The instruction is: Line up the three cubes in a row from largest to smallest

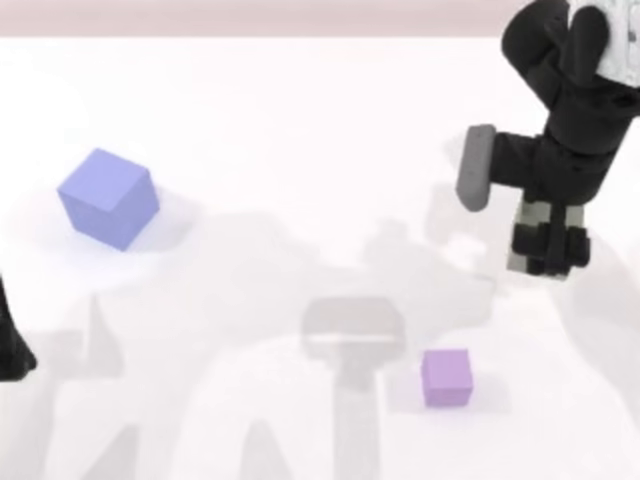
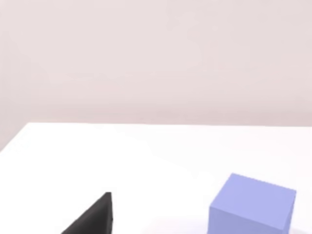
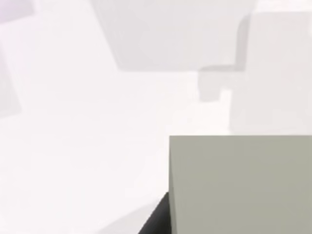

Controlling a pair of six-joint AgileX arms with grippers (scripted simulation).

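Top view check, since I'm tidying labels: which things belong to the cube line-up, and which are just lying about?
Part of the job:
- periwinkle blue cube, table's left
- lilac purple cube, front right
- grey-green cube, under the right claw

Lying about:
- nothing; only the white table. The left arm sits parked at the left edge.

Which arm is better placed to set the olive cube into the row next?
Right. The right claw is over the table's right side with the olive cube in the lower right corner of its wrist view, apparently held. The left arm sits at the left edge beside the blue cube.
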